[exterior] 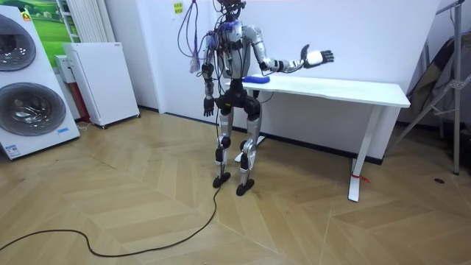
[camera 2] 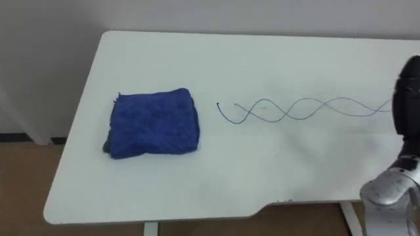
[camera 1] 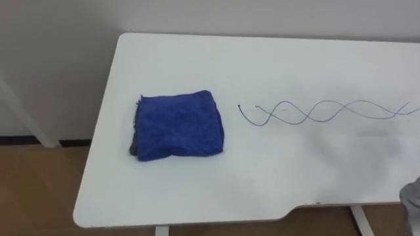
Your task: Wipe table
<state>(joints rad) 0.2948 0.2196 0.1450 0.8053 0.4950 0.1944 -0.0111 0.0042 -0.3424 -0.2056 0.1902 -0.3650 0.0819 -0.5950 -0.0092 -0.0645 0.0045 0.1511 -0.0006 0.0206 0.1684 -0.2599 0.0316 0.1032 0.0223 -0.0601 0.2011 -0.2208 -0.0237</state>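
Blue cloth (camera 1: 177,126) lies untouched at the left of the tabletop (camera 1: 275,177), so the right robot hand (exterior: 318,56), wide open and empty, should grab it next.

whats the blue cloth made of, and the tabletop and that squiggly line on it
Blue cloth: soft, thick textile, likely microfibre or terry; its surface looks nubby and its folded edges are plump. Table: smooth white top with a matte finish, probably laminate or painted board; it is flat and even, with rounded corners. Wavy line: thin blue ink, seemingly marker or pen, drawn on the top.
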